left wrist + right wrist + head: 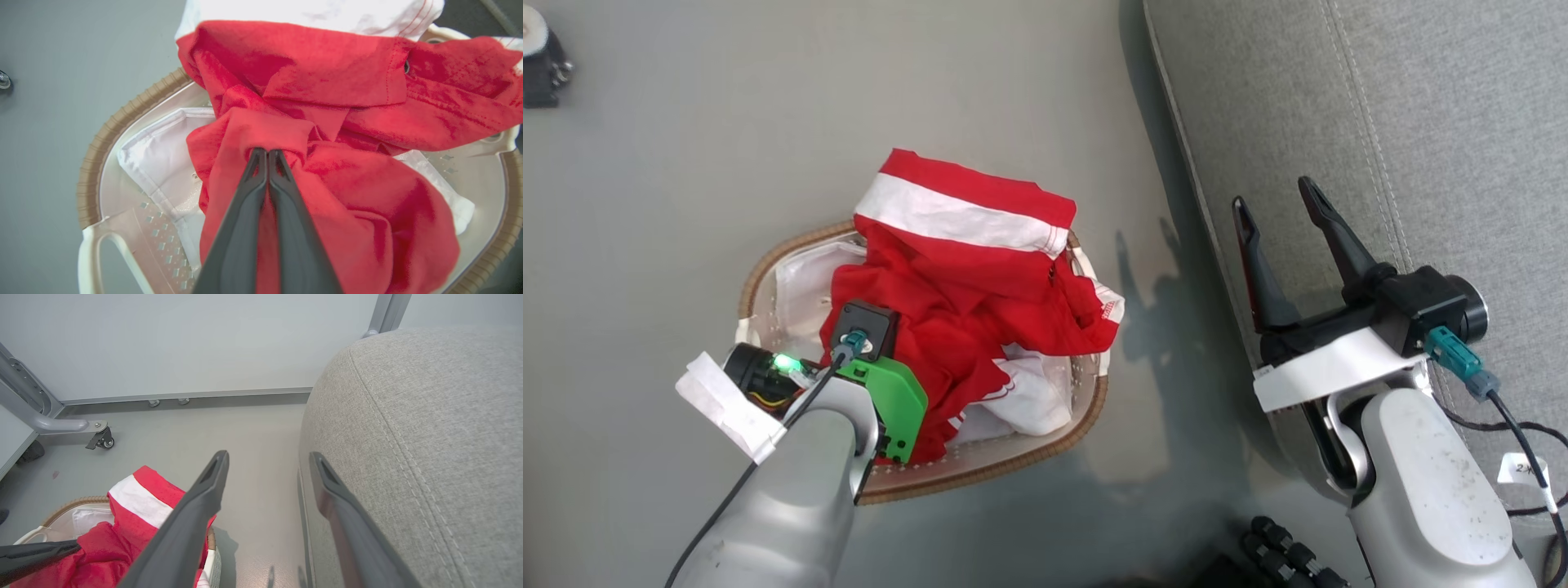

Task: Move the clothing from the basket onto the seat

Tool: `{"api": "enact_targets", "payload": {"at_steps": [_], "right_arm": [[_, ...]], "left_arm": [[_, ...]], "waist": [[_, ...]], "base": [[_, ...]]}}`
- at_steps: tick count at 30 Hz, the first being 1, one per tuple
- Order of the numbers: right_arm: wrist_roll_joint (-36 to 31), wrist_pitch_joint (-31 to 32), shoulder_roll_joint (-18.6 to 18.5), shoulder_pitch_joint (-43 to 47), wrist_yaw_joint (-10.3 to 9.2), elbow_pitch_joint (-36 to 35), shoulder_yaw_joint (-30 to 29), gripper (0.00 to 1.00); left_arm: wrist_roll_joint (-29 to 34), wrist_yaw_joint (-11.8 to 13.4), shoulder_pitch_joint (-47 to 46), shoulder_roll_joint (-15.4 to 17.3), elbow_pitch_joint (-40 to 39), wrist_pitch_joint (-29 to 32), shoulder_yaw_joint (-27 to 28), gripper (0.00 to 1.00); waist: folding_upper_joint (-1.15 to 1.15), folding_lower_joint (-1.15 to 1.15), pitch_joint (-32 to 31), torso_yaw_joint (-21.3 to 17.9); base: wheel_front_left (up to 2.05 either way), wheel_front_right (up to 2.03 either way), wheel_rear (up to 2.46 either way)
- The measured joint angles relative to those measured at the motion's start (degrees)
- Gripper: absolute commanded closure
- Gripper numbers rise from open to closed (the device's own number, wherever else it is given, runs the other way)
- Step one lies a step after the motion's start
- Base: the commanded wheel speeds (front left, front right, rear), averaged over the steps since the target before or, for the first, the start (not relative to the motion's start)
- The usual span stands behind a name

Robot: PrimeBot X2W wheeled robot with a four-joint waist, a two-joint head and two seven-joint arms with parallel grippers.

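My left pincer (267, 152) reaches down into the basket (92, 163), its two dark fingers pressed together with a fold of the clothing (980, 302) bunched between the tips, so it is closed on the red fabric. The clothing lies heaped in the basket, covering most of its middle. One part, with a broad white band (956, 216), rises over the basket's far rim, and another red edge hangs over the rim on the side toward the seat (1421, 122). The white liner (155, 155) shows inside the basket beside the heap, on the side away from the seat. The basket stands on the grey floor (686, 204), and the seat is to its right with a strip of floor between them. My right pincer (1274, 196) is well apart from the basket, over the seat's near edge, its fingers spread wide with nothing between them.
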Motion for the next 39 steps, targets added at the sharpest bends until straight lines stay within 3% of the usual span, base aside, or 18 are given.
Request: {"api": "enact_targets", "payload": {"at_steps": [21,23,25,26,27,39], "right_arm": [[-5.28,0.00,0.01,8.73,0.01,2.57,-6.26,0.00],[-5.54,0.00,0.01,9.59,0.01,2.72,-6.72,0.00],[-5.83,0.00,0.01,10.50,0.01,2.89,-7.05,0.00],[-5.91,0.00,0.01,11.02,0.01,2.97,-7.17,0.00],[-6.08,0.01,0.01,11.54,0.01,3.08,-7.31,0.00],[-7.32,0.01,0.01,14.99,0.01,3.49,-8.87,0.00]], "left_arm": [[-1.03,0.59,16.26,0.97,-25.62,-0.46,1.31,1.00],[-1.20,0.52,17.83,0.88,-28.77,-0.46,1.77,0.81],[-1.44,0.32,19.45,0.82,-31.76,-0.46,2.19,0.54],[-1.54,0.25,20.45,0.76,-33.44,-0.46,2.54,0.13],[-1.64,0.24,21.43,0.67,-35.11,-0.46,2.81,0.00],[-3.90,-0.65,29.57,0.01,-47.52,-0.48,7.17,0.00]], "waist": [[0.00,0.00,-15.32,6.08],[0.00,0.00,-16.92,6.69],[0.00,-0.01,-18.35,7.23],[0.00,0.00,-19.13,7.52],[0.00,0.00,-19.91,7.80],[0.00,0.00,-27.70,9.87]], "base": [[0.00,0.00,0.00],[0.00,0.00,0.00],[0.00,0.00,0.00],[0.00,0.00,0.00],[0.00,0.00,0.00],[0.00,0.00,0.00]]}}
